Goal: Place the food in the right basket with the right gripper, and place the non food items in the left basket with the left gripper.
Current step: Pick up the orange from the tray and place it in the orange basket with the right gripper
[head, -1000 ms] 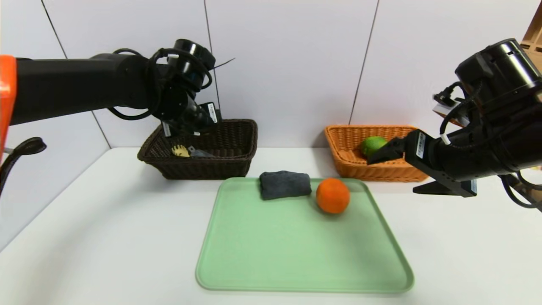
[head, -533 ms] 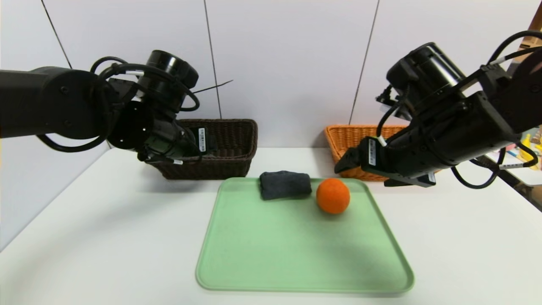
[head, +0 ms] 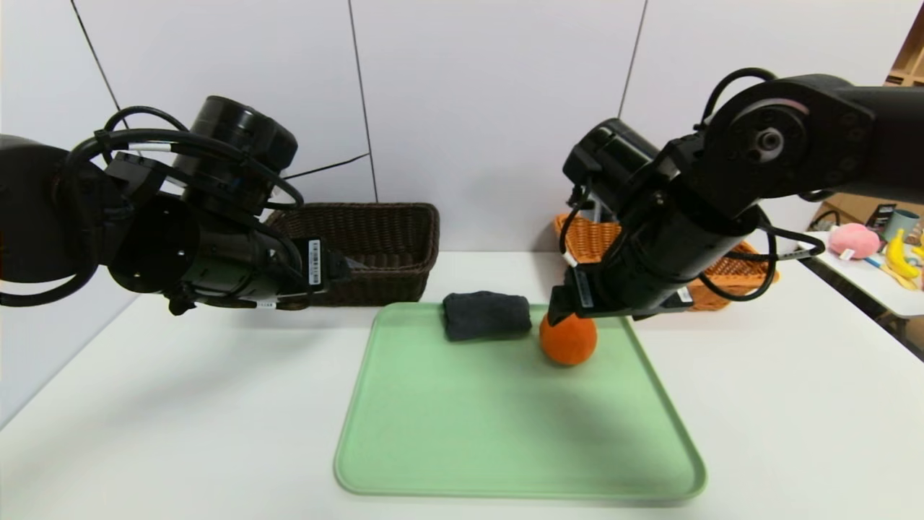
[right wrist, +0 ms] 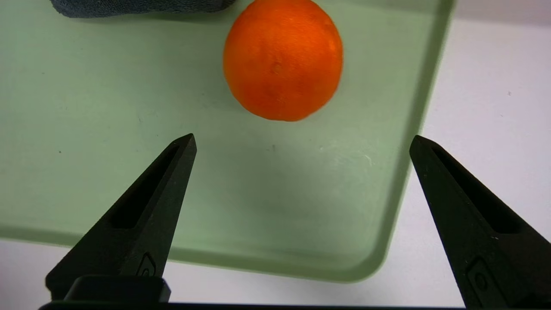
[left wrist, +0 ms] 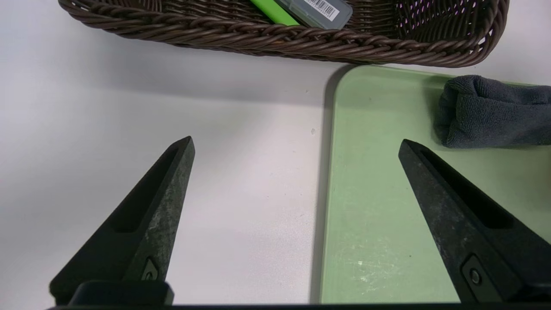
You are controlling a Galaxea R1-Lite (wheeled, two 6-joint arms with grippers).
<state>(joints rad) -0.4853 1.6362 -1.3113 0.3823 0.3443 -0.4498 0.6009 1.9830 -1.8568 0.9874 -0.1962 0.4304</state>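
R gripper (right wrist: 303,135), jaws wide open + empty, nearer arm for orange fruit (right wrist: 283,60); fruit on green tray (right wrist: 275,193), just beyond jaws toward baskets, centred betw. them; round, no long axis to match; L gripper (left wrist: 297,140) open, empty, near dark basket (left wrist: 275,36)

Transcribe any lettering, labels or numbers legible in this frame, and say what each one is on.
No text can be read with certainty.
Grey case in the dark brown basket: white barcode sticker, characters too small to read.
Left gripper: white barcode sticker, too small to read.
Right gripper: white barcode sticker, unreadable.
Cables on both arms: small white tags, marks too small.
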